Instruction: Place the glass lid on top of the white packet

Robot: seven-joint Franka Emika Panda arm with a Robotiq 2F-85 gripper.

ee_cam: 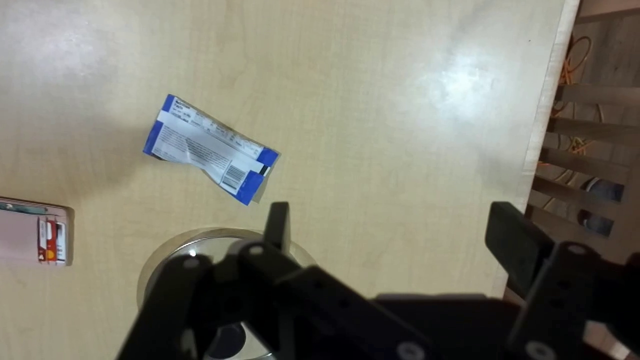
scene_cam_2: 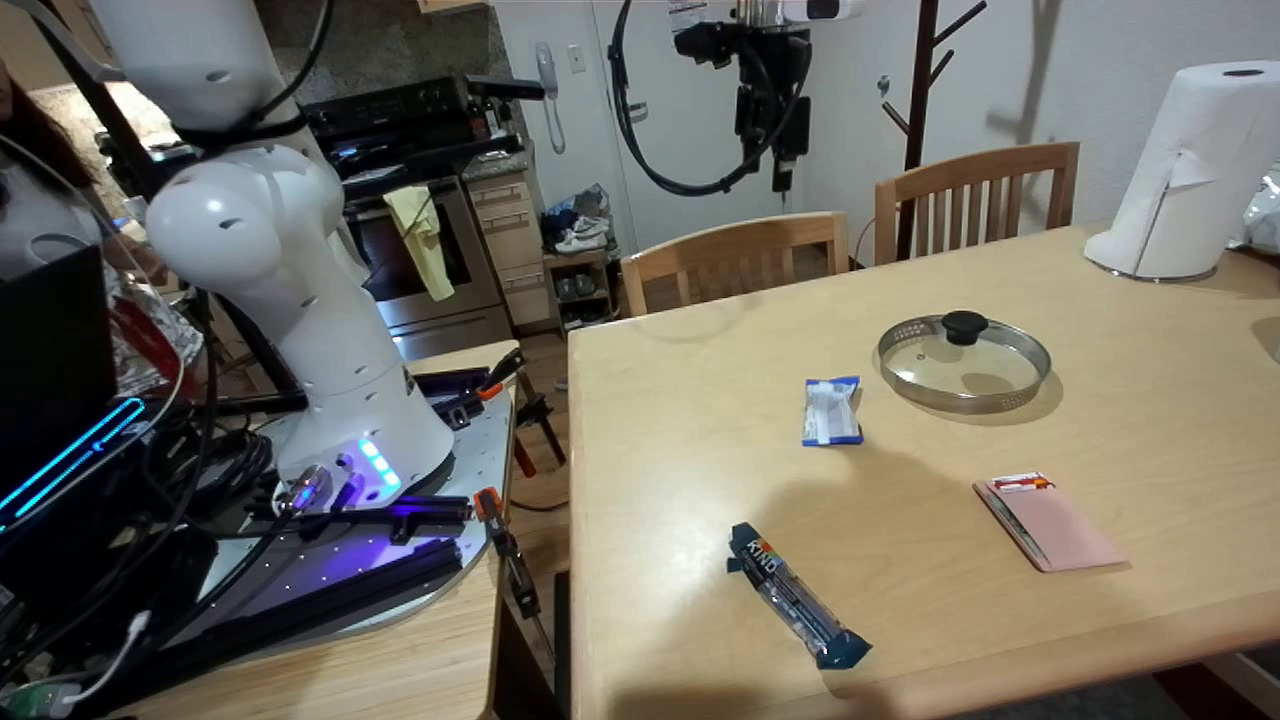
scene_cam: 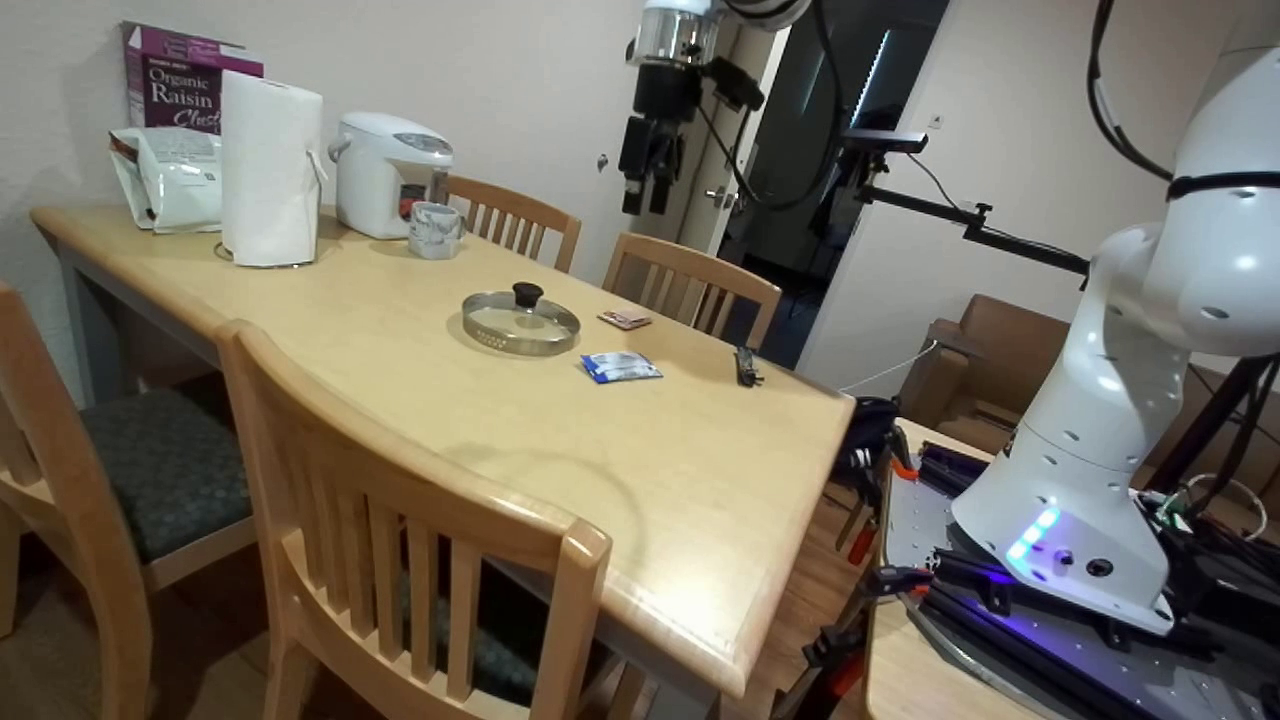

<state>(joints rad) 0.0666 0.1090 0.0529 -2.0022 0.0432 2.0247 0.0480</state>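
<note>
The glass lid lies knob-up on the table in both exterior views (scene_cam: 520, 337) (scene_cam_2: 965, 385). It has a metallic rim and a dark knob. In the wrist view the lid (ee_cam: 212, 245) is at lower left, partly hidden behind a gripper finger. The white packet with blue ends lies flat beside the lid, apart from it, in both exterior views (scene_cam: 622, 367) (scene_cam_2: 831, 412). In the wrist view the packet (ee_cam: 210, 145) is at upper left, fully visible. My gripper (ee_cam: 389, 207) is open and empty. It hangs high above the table in both exterior views (scene_cam: 646, 195) (scene_cam_2: 775, 165).
A pink wallet (scene_cam_2: 1065, 525) and a dark KIND bar (scene_cam_2: 797, 600) lie on the table near the packet. A paper towel roll (scene_cam: 270, 170), a white water dispenser (scene_cam: 385, 175) and a mug (scene_cam: 435, 230) stand farther along. Wooden chairs (scene_cam: 690, 285) surround the table.
</note>
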